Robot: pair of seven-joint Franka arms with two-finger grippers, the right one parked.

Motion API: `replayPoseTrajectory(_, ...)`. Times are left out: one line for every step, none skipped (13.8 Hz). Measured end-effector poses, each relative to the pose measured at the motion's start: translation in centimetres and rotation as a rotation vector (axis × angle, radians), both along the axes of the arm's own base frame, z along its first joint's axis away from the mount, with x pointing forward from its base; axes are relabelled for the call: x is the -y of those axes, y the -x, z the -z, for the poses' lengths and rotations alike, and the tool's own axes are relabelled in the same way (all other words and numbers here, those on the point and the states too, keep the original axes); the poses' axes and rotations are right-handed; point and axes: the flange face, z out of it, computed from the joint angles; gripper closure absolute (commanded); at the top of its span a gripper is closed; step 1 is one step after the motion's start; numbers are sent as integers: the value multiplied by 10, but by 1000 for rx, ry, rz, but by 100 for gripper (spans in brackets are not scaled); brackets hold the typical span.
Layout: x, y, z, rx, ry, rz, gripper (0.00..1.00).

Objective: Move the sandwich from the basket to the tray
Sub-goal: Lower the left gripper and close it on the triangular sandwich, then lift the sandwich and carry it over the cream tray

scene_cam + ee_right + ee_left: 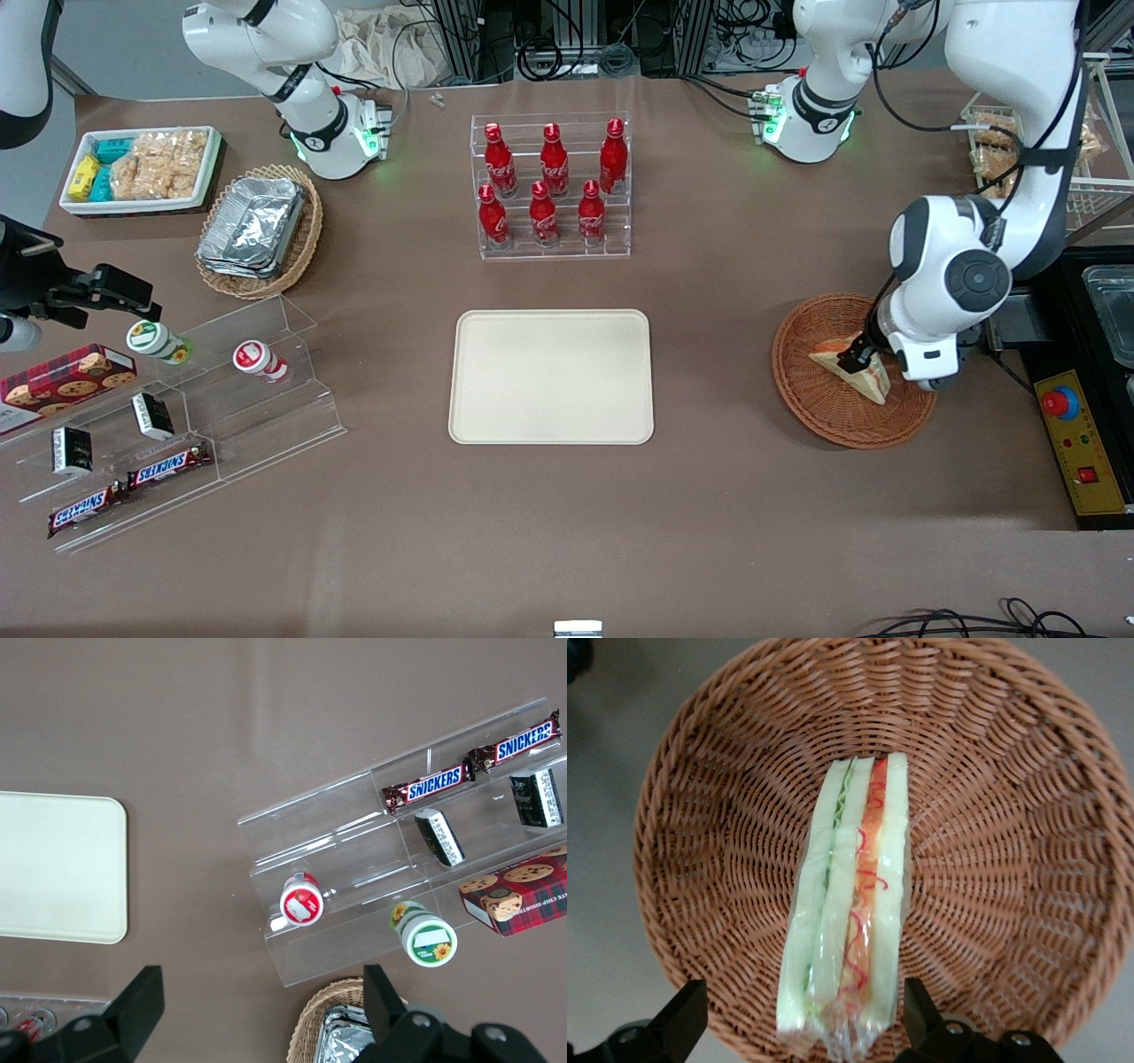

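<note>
- Right now the sandwich [852,904] lies in the basket [1010,859], its cut edge turned up toward my wrist camera, with green filling along 1 bread layer and red-orange along the next.
- My gripper [799,1019] is above the end of the wedge, fingers [682,1014] spread wide with 1 on each side of the bread; I see a gap between each pad and the wrap, so I am open and gripping nothing.
- From the front, my gripper [864,354] hangs above the basket [824,416], and the sandwich [855,372] pokes out beneath it, toward the basket's middle.
- Bare weave surrounds the wedge on all sides, and the woven rim rises all round it.
- Brown table [709,496] lies bare between the basket's rim and the tray [551,376].
- That tray is flat with a low rim and rounded corners, and nothing rests on it.
- Farther from the front camera than the tray stands a clear rack of 6 red bottles [551,186], well apart from the tray's edge.
- Just beside the basket, toward my end of the table, lies a yellow panel with a red button [1060,403].
</note>
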Motion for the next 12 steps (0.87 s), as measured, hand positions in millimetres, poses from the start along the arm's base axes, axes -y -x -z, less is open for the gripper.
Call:
replayPoseTrajectory(0,-1,7,3,-1,-5,13)
replayPoseTrajectory(1,-2,14,4,0,-9,40)
replayPoseTrajectory(1,-2,21,2,0,-12,75)
replayPoseTrajectory(1,-2,27,0,1,-11,100)
replayPoseTrajectory(1,-2,31,0,2,-11,100)
replayPoseTrajectory(1,-3,33,6,3,-10,100)
replayPoseTrajectory(2,-5,32,11,3,-8,100)
replayPoseTrajectory(2,-7,29,18,2,-6,100)
replayPoseTrajectory(1,-10,23,31,1,-3,100)
replayPoseTrajectory(1,-15,11,44,0,6,100)
replayPoseTrajectory(1,-19,-7,37,-3,32,100)
replayPoseTrajectory(1,-21,-32,10,-6,81,100)
